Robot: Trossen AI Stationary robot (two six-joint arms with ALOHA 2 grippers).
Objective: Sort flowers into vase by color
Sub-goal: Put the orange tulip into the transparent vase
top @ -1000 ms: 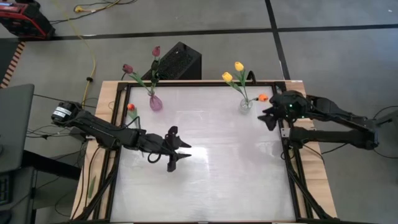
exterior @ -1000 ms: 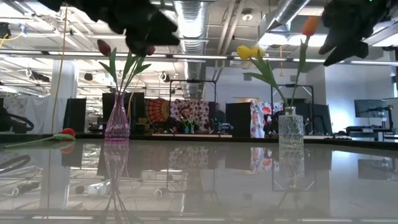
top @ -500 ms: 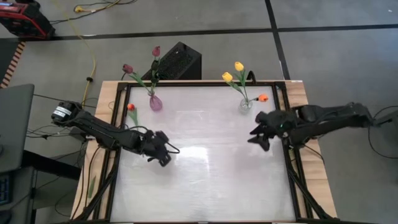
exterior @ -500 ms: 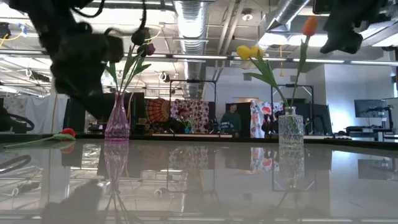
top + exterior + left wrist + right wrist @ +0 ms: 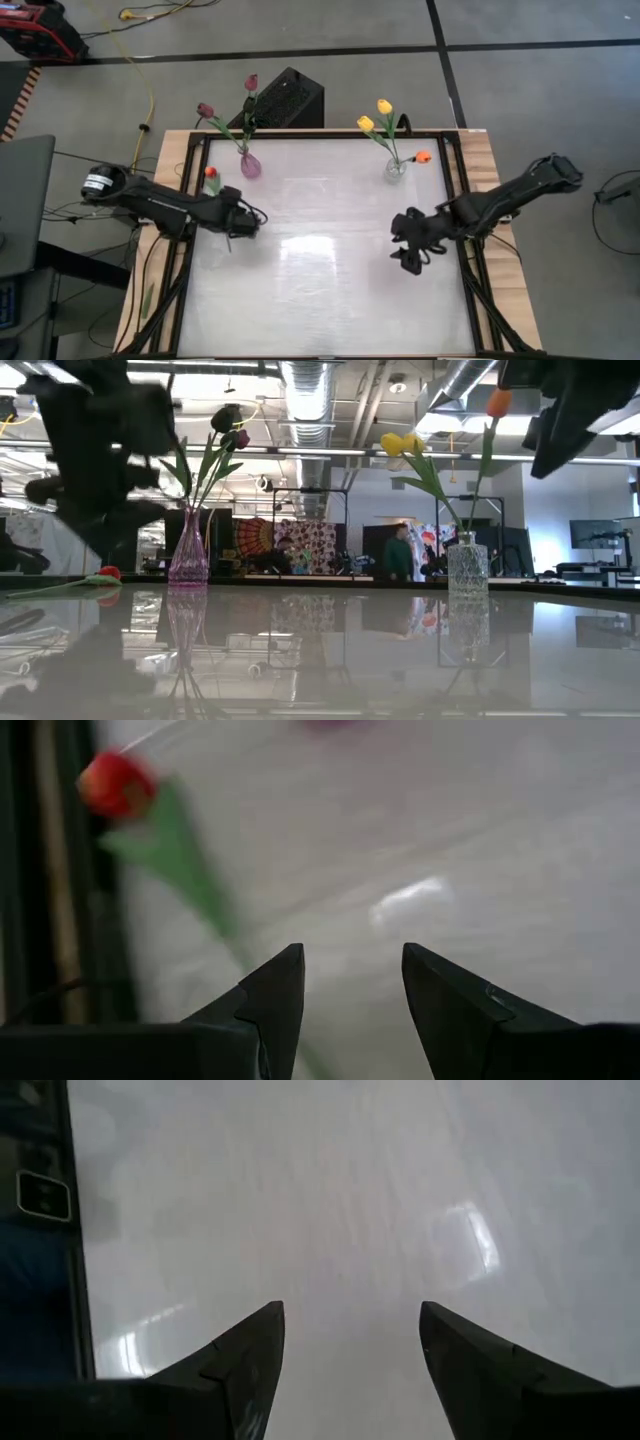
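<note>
My left gripper (image 5: 352,982) hangs with jaws apart and empty near the red tulip (image 5: 211,173) lying at the table's (image 5: 330,290) left edge; I should close low on its stem, while my right gripper (image 5: 409,250), also wide, waits right of centre.

Our left hand (image 5: 243,226) sits at nine o'clock, fingers parted; our right hand (image 5: 408,243) at three, likewise parted.

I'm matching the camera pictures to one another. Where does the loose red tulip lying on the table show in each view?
High view: red tulip lies at the table's left edge, just ahead of the left end effector.
Low view: head at far left on the tabletop.
Left wrist view: head and green stem ahead of the open fingers.
Right wrist view: not in it.
Shared landmark: purple vase.
</note>
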